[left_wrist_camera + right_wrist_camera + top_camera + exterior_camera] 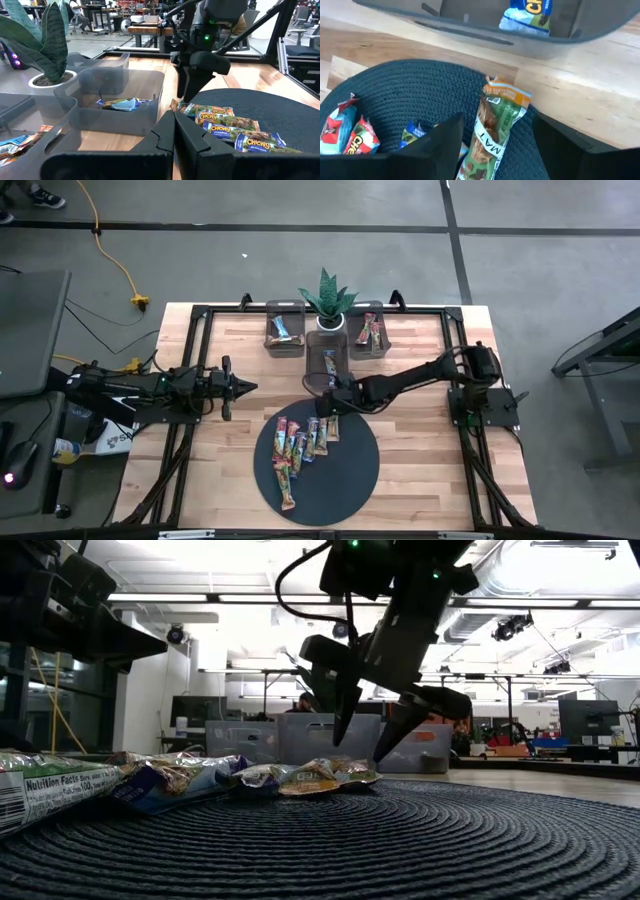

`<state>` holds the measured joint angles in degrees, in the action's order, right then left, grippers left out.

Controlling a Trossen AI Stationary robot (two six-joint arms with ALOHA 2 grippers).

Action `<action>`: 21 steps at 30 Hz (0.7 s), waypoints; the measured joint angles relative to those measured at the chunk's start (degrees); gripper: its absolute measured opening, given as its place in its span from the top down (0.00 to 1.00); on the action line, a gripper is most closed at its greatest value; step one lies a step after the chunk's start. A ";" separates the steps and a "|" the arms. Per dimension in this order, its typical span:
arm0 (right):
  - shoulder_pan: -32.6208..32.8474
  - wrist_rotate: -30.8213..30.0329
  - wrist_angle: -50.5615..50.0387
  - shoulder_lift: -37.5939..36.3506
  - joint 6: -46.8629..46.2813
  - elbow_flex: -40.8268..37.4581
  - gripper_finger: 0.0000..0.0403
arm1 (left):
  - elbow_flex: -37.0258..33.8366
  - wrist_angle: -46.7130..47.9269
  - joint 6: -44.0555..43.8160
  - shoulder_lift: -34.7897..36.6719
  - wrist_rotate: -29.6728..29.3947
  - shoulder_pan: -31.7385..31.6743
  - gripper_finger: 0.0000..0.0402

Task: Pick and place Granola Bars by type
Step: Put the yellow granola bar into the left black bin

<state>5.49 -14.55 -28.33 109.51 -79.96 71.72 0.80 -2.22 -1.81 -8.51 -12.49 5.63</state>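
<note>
Right gripper (pixel 381 740) hangs with its fingers spread wide just above the green-and-orange bar (pixel 495 132) at about one o'clock on the dark round mat (pixel 350 480); nothing is gripped yet. I judge this the reach-to-pick step: next it must drop straight down, straddle that bar and close. The other Granola Bars (pixel 298 450) lie fanned toward ten o'clock on the mat. Beyond, at twelve, grey bins (pixel 284 328) already hold some bars. Left gripper (pixel 243 388) waits at nine o'clock, pinched together and empty. Only the right wrist view shows the bar centred between the fingers; the low view shows the clearance.
</note>
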 joint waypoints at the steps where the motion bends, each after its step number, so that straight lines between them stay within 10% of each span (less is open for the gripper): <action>1: -0.19 0.05 -0.01 0.00 0.08 0.00 0.45 | 0.00 -0.01 -0.02 0.02 0.02 0.00 1.00; 21: -1.02 1.50 2.82 2.03 -0.55 0.04 0.45 | -0.01 -0.02 -0.02 -0.01 0.00 0.02 1.00</action>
<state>4.47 -13.06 -25.50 111.55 -80.51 71.77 0.79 -2.24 -1.83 -8.51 -12.49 5.65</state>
